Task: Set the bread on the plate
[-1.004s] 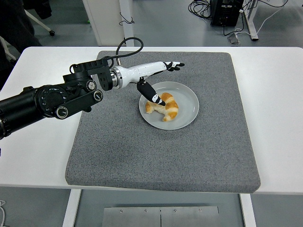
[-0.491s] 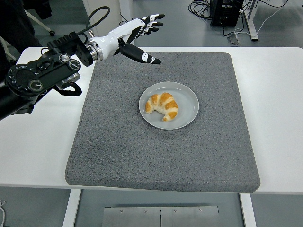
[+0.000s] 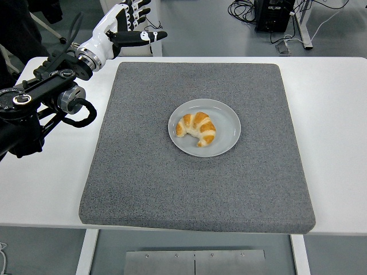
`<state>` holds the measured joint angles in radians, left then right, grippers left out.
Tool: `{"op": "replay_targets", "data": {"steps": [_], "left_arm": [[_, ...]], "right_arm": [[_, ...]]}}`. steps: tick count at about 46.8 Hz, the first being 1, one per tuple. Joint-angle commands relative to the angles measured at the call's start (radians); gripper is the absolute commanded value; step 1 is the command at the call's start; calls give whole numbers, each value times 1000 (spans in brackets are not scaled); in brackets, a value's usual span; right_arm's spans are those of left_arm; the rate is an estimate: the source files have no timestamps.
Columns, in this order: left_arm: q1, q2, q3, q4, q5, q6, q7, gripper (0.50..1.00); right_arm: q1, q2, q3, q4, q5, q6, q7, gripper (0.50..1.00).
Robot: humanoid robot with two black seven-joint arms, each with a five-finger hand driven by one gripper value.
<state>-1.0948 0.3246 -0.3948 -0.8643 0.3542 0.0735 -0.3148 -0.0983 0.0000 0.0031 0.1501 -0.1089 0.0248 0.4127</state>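
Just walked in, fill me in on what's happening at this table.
A humanoid robot has been putting bread on a plate, and that looks done: the croissant lies on the grey plate in the middle of the grey mat on the white table. Nothing is holding it. The left hand is up at the far left corner of the mat, fingers spread and empty. The right arm isn't in view.

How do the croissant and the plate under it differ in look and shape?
The croissant is golden brown with pale bands; the plate is plain light grey. The croissant is a curved, lumpy crescent; the plate is a smooth round disc with a low rim. The croissant covers only the plate's left-centre part, so the plate is clearly wider. The croissant lies on the plate and the plate flat on the grey mat, both untouched by the raised left hand.
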Motion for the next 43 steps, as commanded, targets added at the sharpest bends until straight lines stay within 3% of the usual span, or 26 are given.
{"op": "replay_targets", "data": {"steps": [1, 9, 19, 26, 35, 43], "left_arm": [[39, -9, -42, 2, -11, 12, -1, 966], [111, -61, -171, 14, -44, 55, -1, 966], [161, -142, -259, 131, -106, 43, -18, 966], [185, -156, -276, 154, -181, -17, -62, 966], [188, -165, -286, 243, -257, -44, -64, 966], [185, -216, -323, 396, -305, -169, -63, 966]], "right_arm": [[0, 0, 0, 0, 0, 0, 0, 1000], [0, 0, 0, 0, 0, 0, 0, 1000], [5, 0, -2, 14, 0, 6, 0, 1000], [12, 0, 0, 9, 0, 6, 0, 1000], [20, 0, -2, 8, 2, 6, 0, 1000], [26, 0, -2, 14, 0, 6, 0, 1000]]}}
